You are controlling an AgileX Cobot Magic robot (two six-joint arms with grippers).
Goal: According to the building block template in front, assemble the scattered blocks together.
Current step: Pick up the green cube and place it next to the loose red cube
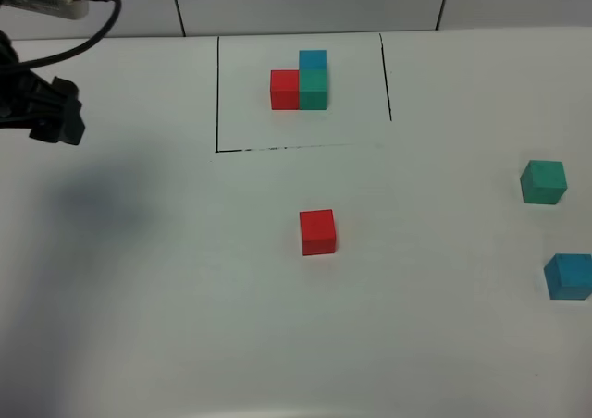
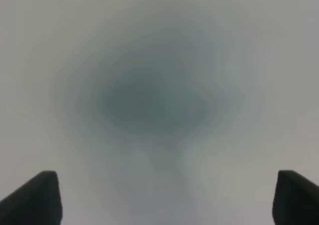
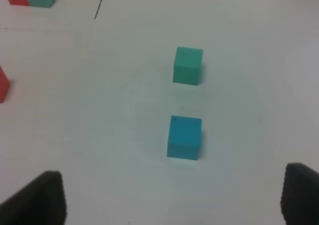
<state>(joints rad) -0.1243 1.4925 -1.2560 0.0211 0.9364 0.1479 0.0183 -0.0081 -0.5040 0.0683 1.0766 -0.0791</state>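
Note:
The building block template [image 1: 301, 85] stands at the back centre inside a thin black outline [image 1: 217, 94]: a red cube, a teal-green cube beside it, and a blue cube behind. Of the scattered blocks, the red one [image 1: 317, 231] lies mid-table, and the teal-green one [image 1: 543, 181] and the blue one [image 1: 568, 276] lie at the right edge. My right gripper [image 3: 169, 197] hangs open above the table, with the blue block [image 3: 184, 137] and the teal-green block [image 3: 188, 65] ahead of its fingers. My left gripper [image 2: 167, 200] is open over bare white table, far from every block.
The left arm [image 1: 46, 108] with its cable hovers at the far left of the white table and casts a shadow [image 1: 92, 205] below it. A tiled wall [image 1: 305, 2] closes off the back. The right arm is outside the high view.

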